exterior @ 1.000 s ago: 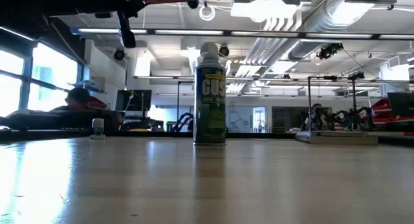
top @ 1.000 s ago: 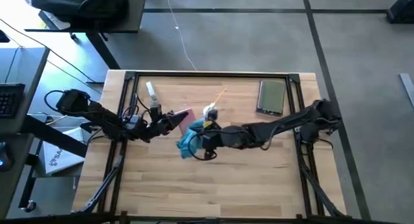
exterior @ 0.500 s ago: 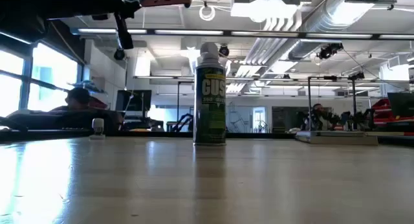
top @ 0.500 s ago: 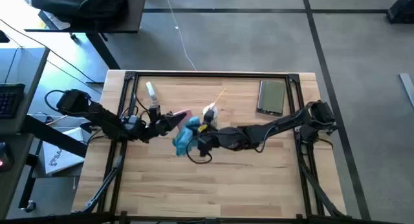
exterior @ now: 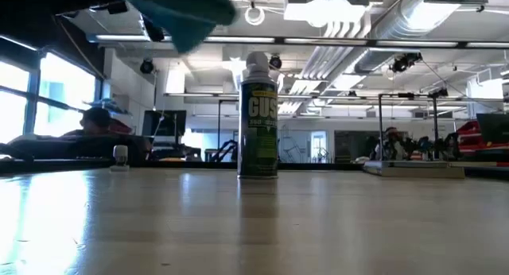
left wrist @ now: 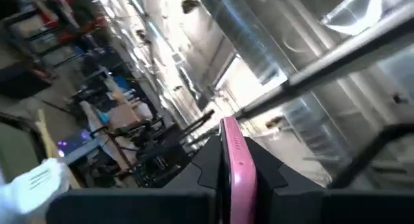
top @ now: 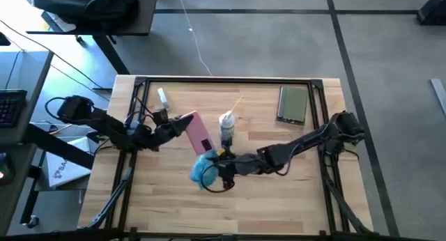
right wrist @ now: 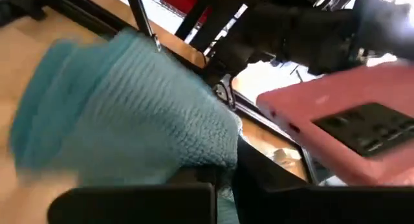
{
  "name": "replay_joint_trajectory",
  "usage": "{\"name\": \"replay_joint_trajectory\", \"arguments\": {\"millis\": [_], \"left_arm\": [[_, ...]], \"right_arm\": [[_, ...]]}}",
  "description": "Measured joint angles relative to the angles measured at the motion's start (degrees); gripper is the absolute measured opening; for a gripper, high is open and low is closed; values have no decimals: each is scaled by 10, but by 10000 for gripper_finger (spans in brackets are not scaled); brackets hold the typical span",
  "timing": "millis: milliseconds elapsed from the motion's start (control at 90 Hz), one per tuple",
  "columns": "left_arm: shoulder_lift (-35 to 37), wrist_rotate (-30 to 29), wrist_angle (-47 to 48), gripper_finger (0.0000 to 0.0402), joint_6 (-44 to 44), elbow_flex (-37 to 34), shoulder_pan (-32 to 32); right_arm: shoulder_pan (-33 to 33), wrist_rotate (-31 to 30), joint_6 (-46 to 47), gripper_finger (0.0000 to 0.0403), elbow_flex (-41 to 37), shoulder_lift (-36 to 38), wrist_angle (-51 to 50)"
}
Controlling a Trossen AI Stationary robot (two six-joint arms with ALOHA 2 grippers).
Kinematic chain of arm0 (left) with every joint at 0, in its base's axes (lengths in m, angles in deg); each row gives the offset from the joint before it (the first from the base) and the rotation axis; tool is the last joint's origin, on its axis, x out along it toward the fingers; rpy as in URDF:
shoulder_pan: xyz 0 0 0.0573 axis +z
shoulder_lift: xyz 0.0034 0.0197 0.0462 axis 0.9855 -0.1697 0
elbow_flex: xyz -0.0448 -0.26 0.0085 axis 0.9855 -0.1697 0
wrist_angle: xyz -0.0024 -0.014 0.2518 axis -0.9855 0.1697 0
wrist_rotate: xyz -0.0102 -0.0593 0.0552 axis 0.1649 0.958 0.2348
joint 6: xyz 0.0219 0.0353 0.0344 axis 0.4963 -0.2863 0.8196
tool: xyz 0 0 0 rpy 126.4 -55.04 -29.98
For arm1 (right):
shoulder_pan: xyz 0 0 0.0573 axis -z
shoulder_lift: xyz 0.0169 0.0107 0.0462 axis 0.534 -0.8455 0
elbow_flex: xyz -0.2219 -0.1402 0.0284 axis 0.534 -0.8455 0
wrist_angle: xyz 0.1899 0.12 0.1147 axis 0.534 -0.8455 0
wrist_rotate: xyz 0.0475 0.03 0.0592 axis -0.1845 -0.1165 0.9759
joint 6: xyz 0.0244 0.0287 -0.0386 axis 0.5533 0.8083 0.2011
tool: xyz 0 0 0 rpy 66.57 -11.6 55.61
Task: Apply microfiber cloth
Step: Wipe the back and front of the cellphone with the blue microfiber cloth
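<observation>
The right gripper (top: 209, 170) has its jaws clamped on the microfiber cloth (top: 203, 168) — the turquoise bundle hangs off the tip, lifted clear of the bench (top: 279, 199) near its middle. Half a second ago that cloth was pressed up against the pink phone (top: 196, 133); now it has drawn back toward 6 o'clock and sits just off the phone's lower end. The left gripper (top: 178, 125) has its jaws shut on the phone's edge, and the phone has swung since then: its broad pink back now faces up, running from the gripper toward 5 o'clock, where before it showed as a thin sliver. In the low view the cloth (exterior: 179, 13) now blurs across the upper left, where the pink phone showed earlier. The green spray can (top: 226, 128) stands upright just at 3 o'clock of the phone, unmoved. A green book-like slab lies flat toward 2 o'clock, and a small clear bottle (top: 163, 97) at about 10 o'clock — both as before.
</observation>
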Motion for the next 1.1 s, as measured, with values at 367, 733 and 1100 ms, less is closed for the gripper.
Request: {"name": "replay_joint_trajectory", "arguments": {"millis": [367,733,1100], "left_arm": [[44,173,112,13,460,12,-67],[-17,162,454,13,958,80,-141],[-188,30,465,13,1079,85,-153]], "right_arm": [[-48,-50,293,0,1,114,-281],[5,-68,642,0,1,98,-470],[40,74,642,0,2,-22,-334]]}}
